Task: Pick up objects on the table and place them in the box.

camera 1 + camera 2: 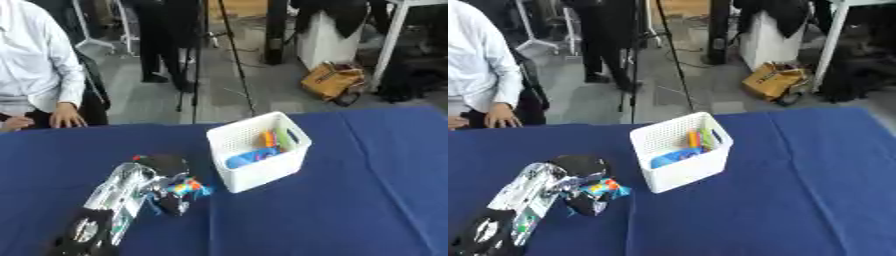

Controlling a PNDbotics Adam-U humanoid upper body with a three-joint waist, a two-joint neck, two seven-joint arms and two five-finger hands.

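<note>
My left hand (168, 181) hovers over the blue table just left of the white box (262, 172), its black fingers curled round a small blue and orange object (190, 188). The silver and black left arm runs down to the lower left corner. The white perforated box stands at the table's middle and holds a blue item (245, 159), an orange item (269, 139) and a green item (285, 140). My right hand shows in neither view.
The blue tablecloth (350, 200) covers the whole work surface. A person in a white shirt sits at the far left edge with a hand (66, 118) resting on their leg. Tripod legs and a brown bag stand on the floor beyond.
</note>
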